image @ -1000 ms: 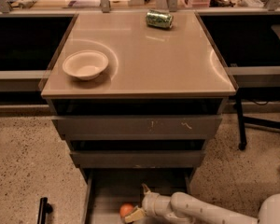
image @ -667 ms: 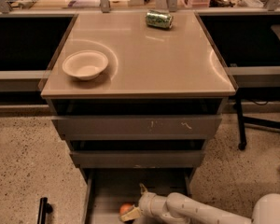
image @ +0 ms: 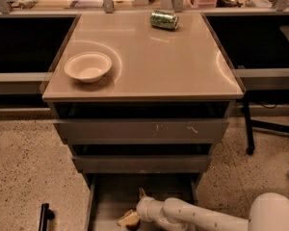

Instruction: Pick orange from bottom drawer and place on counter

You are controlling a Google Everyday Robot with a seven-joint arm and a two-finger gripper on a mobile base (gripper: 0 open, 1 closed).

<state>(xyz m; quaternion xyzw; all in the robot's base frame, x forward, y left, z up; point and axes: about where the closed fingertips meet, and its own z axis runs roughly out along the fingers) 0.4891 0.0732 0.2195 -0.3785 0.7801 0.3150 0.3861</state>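
Observation:
The bottom drawer (image: 114, 197) is pulled open at the foot of the grey cabinet and its plain grey floor shows. My gripper (image: 130, 219) reaches down into it from the right, at the front of the drawer floor. It sits right over the orange (image: 134, 224), of which only a small dark orange sliver shows under the gripper's tip. The white arm (image: 202, 219) runs along the bottom edge of the view. The glossy beige counter (image: 154, 57) is the cabinet's top.
A white bowl (image: 88, 66) stands on the counter's left side and a green soda can (image: 164, 19) lies at its back edge. Two wider grey drawers (image: 142, 129) stick out above the open one. A black handle (image: 44, 214) stands on the speckled floor at left.
My gripper has moved left along the drawer floor onto the orange, which showed plainly beside it before and is now mostly covered.

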